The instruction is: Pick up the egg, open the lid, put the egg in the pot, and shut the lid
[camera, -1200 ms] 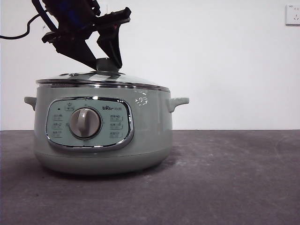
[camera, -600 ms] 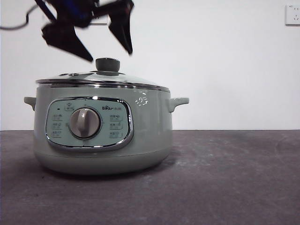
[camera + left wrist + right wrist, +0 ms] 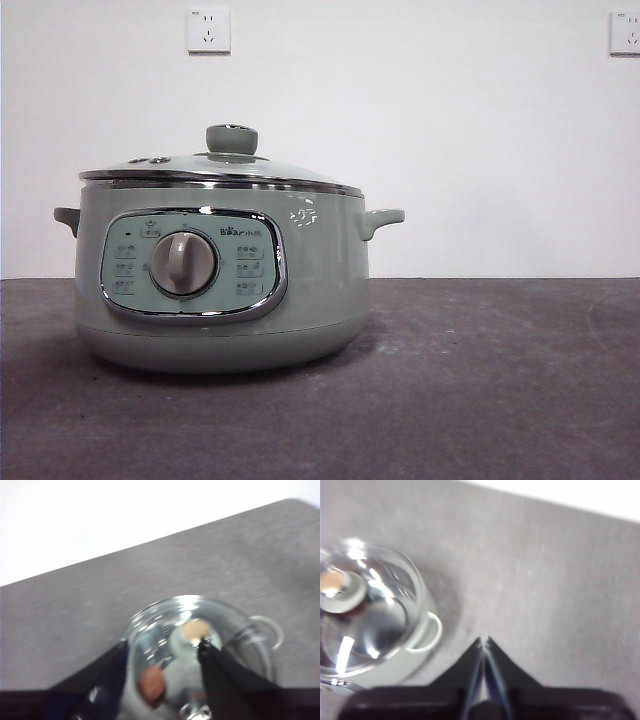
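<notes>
The pale green pot (image 3: 320, 290) stands left of centre on the dark table, with the glass lid (image 3: 190, 166) seated on it and its knob (image 3: 231, 138) upright. No arm shows in the front view. In the left wrist view my left gripper (image 3: 163, 643) hangs open above the lid (image 3: 230, 630), its jaws either side of the knob (image 3: 192, 634) and clear of it. Through the glass the brown-orange egg (image 3: 151, 682) lies inside the pot. My right gripper (image 3: 485, 640) is shut and empty over bare table, beside the pot (image 3: 412, 652) and its lid (image 3: 375, 615).
The pot's side handles (image 3: 383, 218) stick out left and right. A white wall with two sockets (image 3: 208, 29) stands behind the table. Open dark tabletop (image 3: 500, 380) stretches to the right of the pot.
The left gripper, which stood around the lid's knob, opened and rose up out of the front view. The lid stays seated on the pot.
</notes>
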